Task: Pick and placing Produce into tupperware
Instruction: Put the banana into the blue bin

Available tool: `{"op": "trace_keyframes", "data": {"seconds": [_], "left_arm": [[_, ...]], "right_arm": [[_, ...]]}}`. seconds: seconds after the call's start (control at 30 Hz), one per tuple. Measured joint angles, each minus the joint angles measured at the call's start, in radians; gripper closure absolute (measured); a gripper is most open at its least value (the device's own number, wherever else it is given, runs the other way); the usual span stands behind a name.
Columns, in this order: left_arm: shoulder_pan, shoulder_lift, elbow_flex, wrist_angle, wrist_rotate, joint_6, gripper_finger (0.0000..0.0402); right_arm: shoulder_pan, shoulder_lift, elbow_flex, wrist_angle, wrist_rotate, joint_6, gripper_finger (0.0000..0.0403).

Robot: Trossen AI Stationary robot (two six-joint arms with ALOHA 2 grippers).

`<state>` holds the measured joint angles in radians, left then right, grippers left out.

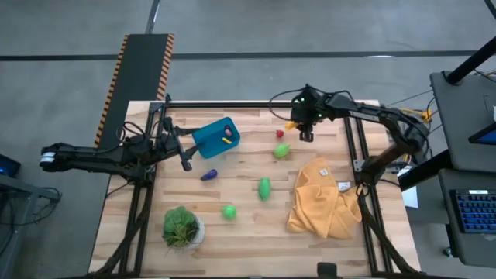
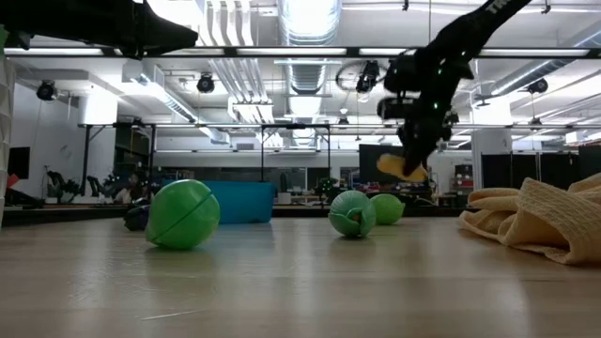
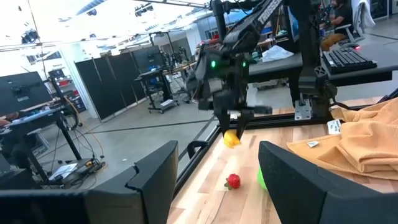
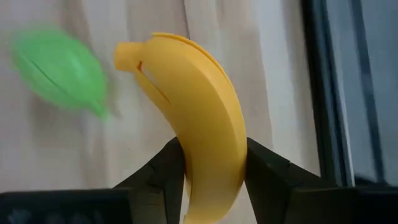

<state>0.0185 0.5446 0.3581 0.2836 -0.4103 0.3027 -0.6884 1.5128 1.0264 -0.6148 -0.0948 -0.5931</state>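
Observation:
My right gripper hovers over the table's far side, shut on the yellow banana, which also shows in the low view. The teal tupperware sits left of it with small bits inside. My left gripper waits open beside the tub's near-left corner, touching nothing. A red piece, three green pieces and the purple eggplant lie on the wood. My right gripper pinches the banana between its two fingers near one end, with the fingers lying across it. It comes from above, pointing down. The banana is lifted clear of the table and sticks out beyond the fingertips.
The mustard-yellow cloth lies heaped at the near right. A leafy plant in a white pot stands at the near left. Black frame rails run along the table's right and far edges. Bare wood shows between the tub and the red piece.

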Motion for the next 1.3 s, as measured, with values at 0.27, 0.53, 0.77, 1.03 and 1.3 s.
{"op": "trace_keyframes", "data": {"seconds": [0.27, 0.53, 0.77, 1.03, 1.3], "left_arm": [[0.000, 0.000, 0.000, -0.002, 0.000, 0.000, 0.0192], [0.000, 0.000, 0.000, -0.001, 0.000, 0.000, 0.0192], [0.000, 0.000, -0.002, -0.001, 0.000, 0.001, 0.0192], [0.000, 0.000, -0.002, 0.000, 0.000, 0.001, 0.0192], [0.000, 0.000, -0.001, -0.002, 0.000, 0.001, 0.0192]], "right_arm": [[-0.001, -0.109, -0.013, 0.129, -0.290, 0.109, 0.0273], [-0.001, -0.144, -0.030, 0.303, -0.624, 0.188, 0.0277], [0.003, -0.129, -0.069, 0.395, -0.786, 0.220, 0.0278], [0.001, -0.120, -0.094, 0.425, -0.773, 0.227, 0.0279], [0.001, -0.120, -0.093, 0.458, -0.768, 0.245, 0.0278]]}}
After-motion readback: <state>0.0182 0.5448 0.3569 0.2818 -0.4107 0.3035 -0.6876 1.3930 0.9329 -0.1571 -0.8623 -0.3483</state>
